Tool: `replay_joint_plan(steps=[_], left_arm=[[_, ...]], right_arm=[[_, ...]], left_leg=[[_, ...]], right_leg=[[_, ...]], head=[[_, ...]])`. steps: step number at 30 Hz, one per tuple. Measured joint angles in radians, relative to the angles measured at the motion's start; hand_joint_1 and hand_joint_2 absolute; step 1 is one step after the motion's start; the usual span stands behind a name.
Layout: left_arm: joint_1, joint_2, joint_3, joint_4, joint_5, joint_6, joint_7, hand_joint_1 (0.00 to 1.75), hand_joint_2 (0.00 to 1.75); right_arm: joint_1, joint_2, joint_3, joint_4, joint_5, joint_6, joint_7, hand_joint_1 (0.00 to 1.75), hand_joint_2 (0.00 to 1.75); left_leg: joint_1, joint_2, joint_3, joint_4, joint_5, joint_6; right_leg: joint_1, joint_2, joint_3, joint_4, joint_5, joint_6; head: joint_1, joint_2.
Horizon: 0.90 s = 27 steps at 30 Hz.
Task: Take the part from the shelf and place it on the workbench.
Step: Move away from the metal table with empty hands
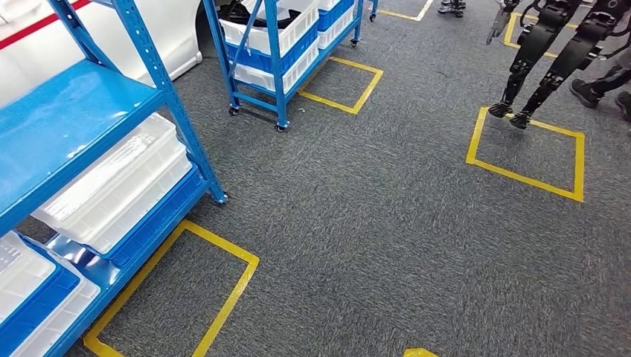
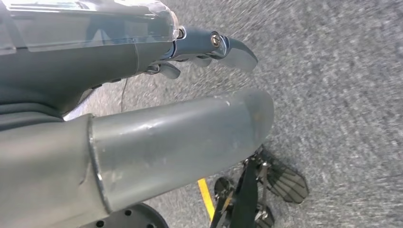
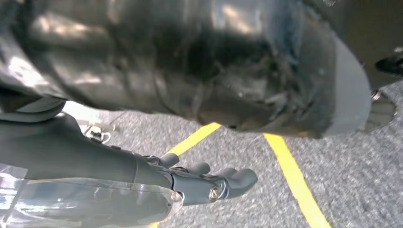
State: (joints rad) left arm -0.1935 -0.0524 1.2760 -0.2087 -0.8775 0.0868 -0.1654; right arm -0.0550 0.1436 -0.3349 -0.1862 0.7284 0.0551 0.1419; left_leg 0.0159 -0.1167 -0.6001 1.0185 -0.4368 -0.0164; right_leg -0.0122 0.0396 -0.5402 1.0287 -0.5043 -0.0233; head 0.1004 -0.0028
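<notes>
Grey carpet runs right across the floor, marked out in yellow tape.

Down at the left wrist, the left robot hand is carrying nothing. Its fingers are stretched straight, the thick grey thumb is well apart from them, and bare carpet shows through the gap.

Over to the right robot hand, and it looks much the same, with the fingers out flat and nothing clasped in them. A dark glossy bulk with a grey end looms on the thumb side, too blurred to name, and two yellow tape lines cross the carpet below it.

Moving outward in the head view, there are two blue racks. The near shelf sits on the left, with a stack of white trays on a blue bin and more white trays lower down. The wheeled cart stands further back, loaded with white and blue crates. Something dark lies in its top crate, and whether that is the part I cannot tell.

I count three full yellow squares: one by the near shelf, one beside the cart and one on the right.

At that third square stand another robot's two black legs, with a person's two dark shoes just beyond.
</notes>
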Motion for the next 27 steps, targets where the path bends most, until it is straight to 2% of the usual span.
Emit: replay_joint_plan(steps=[1, 3, 4, 5, 6, 7, 8, 10, 11, 12, 14, 15, 16, 18, 19, 20, 21, 22, 23, 25, 26, 27], left_arm=[[0.0, 0.0, 0.0, 0.0, 0.001, 0.001, 0.001, 0.0, 0.0], [-0.004, 0.0, 0.0, 0.0, 0.001, 0.002, 0.003, 0.0, 0.0], [-0.005, 0.0, 0.0, 0.0, 0.001, 0.003, 0.003, 0.0, 0.0], [-0.005, -0.001, 0.0, 0.0, 0.001, 0.005, 0.003, 0.0, 0.0], [-0.003, -0.003, 0.0, 0.0, 0.002, 0.007, 0.002, 0.0, 0.0], [-0.001, -0.005, 0.0, 0.0, 0.002, 0.01, 0.0, 0.0, 0.0], [0.001, -0.006, 0.0, 0.0, 0.003, 0.012, -0.002, 0.0, 0.0], [0.001, -0.008, 0.0, 0.0, 0.004, 0.016, -0.007, 0.0, 0.0], [0.0, -0.009, 0.0, 0.0, 0.004, 0.016, -0.008, 0.0, 0.0], [0.0, -0.01, 0.0, 0.0, 0.004, 0.016, -0.009, 0.0, 0.0], [0.004, -0.012, 0.0, 0.0, 0.006, 0.017, -0.01, 0.0, 0.0], [0.006, -0.013, 0.0, 0.0, 0.007, 0.016, -0.011, 0.0, 0.0], [0.007, -0.014, 0.0, 0.0, 0.008, 0.016, -0.011, 0.0, 0.0], [0.006, -0.017, 0.0, 0.0, 0.008, 0.016, -0.013, 0.0, 0.0], [0.005, -0.018, 0.0, 0.0, 0.008, 0.015, -0.013, 0.0, 0.0], [0.004, -0.019, 0.0, 0.0, 0.008, 0.015, -0.014, 0.0, 0.0], [0.005, -0.02, 0.0, 0.0, 0.008, 0.015, -0.014, 0.0, 0.0], [0.006, -0.02, 0.0, 0.0, 0.008, 0.014, -0.014, 0.0, 0.0], [0.006, -0.021, 0.0, 0.0, 0.008, 0.014, -0.014, 0.0, 0.0], [0.006, -0.022, 0.0, 0.0, 0.007, 0.012, -0.014, 0.0, 0.0], [0.004, -0.022, 0.0, 0.0, 0.006, 0.012, -0.014, 0.0, 0.0], [0.003, -0.022, 0.0, 0.0, 0.005, 0.01, -0.015, 0.0, 0.0]], right_arm=[[0.001, 0.0, 0.0, 0.0, 0.001, 0.0, 0.0, 0.0, 0.0], [0.004, 0.001, 0.0, 0.0, 0.003, 0.001, -0.001, 0.0, 0.0], [0.006, 0.001, 0.0, 0.0, 0.004, 0.001, -0.001, 0.0, 0.0], [0.007, 0.001, 0.0, 0.0, 0.005, 0.002, -0.001, 0.0, 0.0], [0.007, 0.001, 0.0, 0.0, 0.005, 0.002, -0.001, 0.0, 0.0], [0.006, 0.001, 0.0, 0.0, 0.006, 0.001, -0.001, 0.0, 0.0], [0.005, 0.001, 0.0, 0.0, 0.007, 0.0, -0.001, 0.0, 0.0], [0.004, 0.001, 0.0, 0.0, 0.008, -0.001, -0.001, 0.0, 0.0], [0.003, 0.001, 0.0, 0.0, 0.008, -0.001, -0.001, 0.0, 0.0], [0.002, 0.001, 0.0, 0.0, 0.008, -0.001, 0.0, 0.0, 0.0], [-0.002, 0.001, 0.0, 0.0, 0.008, -0.002, 0.0, 0.0, 0.0], [-0.004, 0.0, 0.0, 0.0, 0.008, -0.002, 0.0, 0.0, 0.0], [-0.005, 0.0, 0.0, -0.001, 0.008, -0.003, 0.001, 0.0, 0.0], [-0.003, 0.0, 0.0, -0.001, 0.008, -0.004, 0.001, 0.0, 0.0], [-0.002, -0.001, 0.0, -0.001, 0.008, -0.004, 0.001, 0.0, 0.0], [0.0, -0.001, 0.0, -0.001, 0.008, -0.004, 0.001, 0.0, 0.0], [0.0, -0.002, 0.0, -0.001, 0.008, -0.004, 0.001, 0.0, 0.0], [0.0, -0.002, 0.0, -0.001, 0.008, -0.004, 0.001, 0.0, 0.0], [0.001, -0.003, 0.0, -0.001, 0.008, -0.005, 0.001, 0.0, 0.0], [0.003, -0.005, 0.0, 0.0, 0.008, -0.005, 0.001, 0.0, 0.0], [0.005, -0.005, 0.0, 0.0, 0.008, -0.005, 0.001, 0.0, 0.0], [0.005, -0.006, 0.0, 0.0, 0.008, -0.005, 0.001, 0.0, 0.0]], left_leg=[[0.0, 0.021, -0.013, 0.025, -0.017, -0.003], [-0.003, 0.077, -0.064, 0.138, -0.082, -0.007], [-0.003, 0.093, -0.094, 0.207, -0.114, -0.009], [-0.003, 0.102, -0.115, 0.259, -0.133, -0.01], [-0.003, 0.106, -0.118, 0.275, -0.132, -0.01], [-0.003, 0.11, -0.1, 0.252, -0.113, -0.008], [-0.004, 0.119, -0.065, 0.193, -0.082, -0.004], [-0.012, 0.159, 0.012, 0.053, -0.038, 0.008], [-0.016, 0.173, 0.034, 0.011, -0.029, 0.015], [-0.02, 0.18, 0.041, -0.007, -0.029, 0.02], [-0.02, 0.159, 0.041, -0.013, -0.022, 0.028], [-0.016, 0.149, 0.043, -0.019, -0.018, 0.033], [-0.012, 0.14, 0.045, -0.025, -0.013, 0.038], [-0.006, 0.12, 0.044, -0.032, -0.005, 0.044], [-0.006, 0.11, 0.041, -0.031, -0.003, 0.046], [-0.005, 0.098, 0.038, -0.029, -0.003, 0.046], [-0.005, 0.085, 0.035, -0.027, -0.002, 0.045], [-0.004, 0.071, 0.034, -0.024, -0.002, 0.043], [-0.003, 0.058, 0.034, -0.021, -0.002, 0.04], [-0.001, 0.032, 0.028, -0.009, -0.005, 0.03], [-0.002, 0.021, 0.023, -0.003, -0.005, 0.023], [-0.002, 0.012, 0.017, 0.0, -0.004, 0.016]], right_leg=[[-0.001, -0.013, 0.001, -0.004, 0.004, -0.008], [0.003, -0.042, -0.001, -0.007, 0.006, -0.017], [0.007, -0.058, -0.002, -0.006, 0.006, -0.02], [0.01, -0.073, -0.003, -0.005, 0.005, -0.021], [0.013, -0.087, -0.004, -0.004, 0.004, -0.022], [0.015, -0.1, -0.004, -0.003, 0.003, -0.023], [0.017, -0.112, -0.002, -0.003, 0.002, -0.023], [0.022, -0.135, 0.002, -0.003, -0.002, -0.021], [0.024, -0.144, 0.004, -0.003, -0.003, -0.017], [0.024, -0.153, 0.005, -0.003, -0.004, -0.013], [0.025, -0.166, 0.008, -0.004, -0.005, -0.004], [0.024, -0.155, 0.009, 0.001, -0.011, 0.002], [0.022, -0.131, 0.003, 0.02, -0.027, 0.008], [0.014, -0.07, -0.037, 0.116, -0.087, 0.018], [0.01, -0.054, -0.069, 0.182, -0.12, 0.021], [0.007, -0.047, -0.096, 0.238, -0.141, 0.024], [0.004, -0.045, -0.111, 0.266, -0.143, 0.026], [0.001, -0.043, -0.106, 0.254, -0.123, 0.028], [-0.002, -0.038, -0.083, 0.205, -0.087, 0.029], [-0.007, 0.002, -0.024, 0.076, -0.026, 0.03], [-0.008, 0.018, -0.007, 0.035, -0.012, 0.029], [-0.007, 0.029, -0.002, 0.018, -0.01, 0.026]], head=[[0.0, 0.0], [0.0, 0.0], [0.0, 0.0], [0.0, 0.0], [0.0, 0.0], [0.0, 0.0], [0.0, 0.0], [0.0, 0.0], [0.0, 0.0], [0.0, 0.0], [0.0, 0.0], [0.0, 0.0], [0.0, 0.0], [0.001, 0.0], [0.0, 0.0], [0.0, 0.0], [0.0, 0.0], [0.0, 0.0], [0.0, 0.0], [0.0, 0.0], [0.0, 0.0], [0.0, 0.0]])
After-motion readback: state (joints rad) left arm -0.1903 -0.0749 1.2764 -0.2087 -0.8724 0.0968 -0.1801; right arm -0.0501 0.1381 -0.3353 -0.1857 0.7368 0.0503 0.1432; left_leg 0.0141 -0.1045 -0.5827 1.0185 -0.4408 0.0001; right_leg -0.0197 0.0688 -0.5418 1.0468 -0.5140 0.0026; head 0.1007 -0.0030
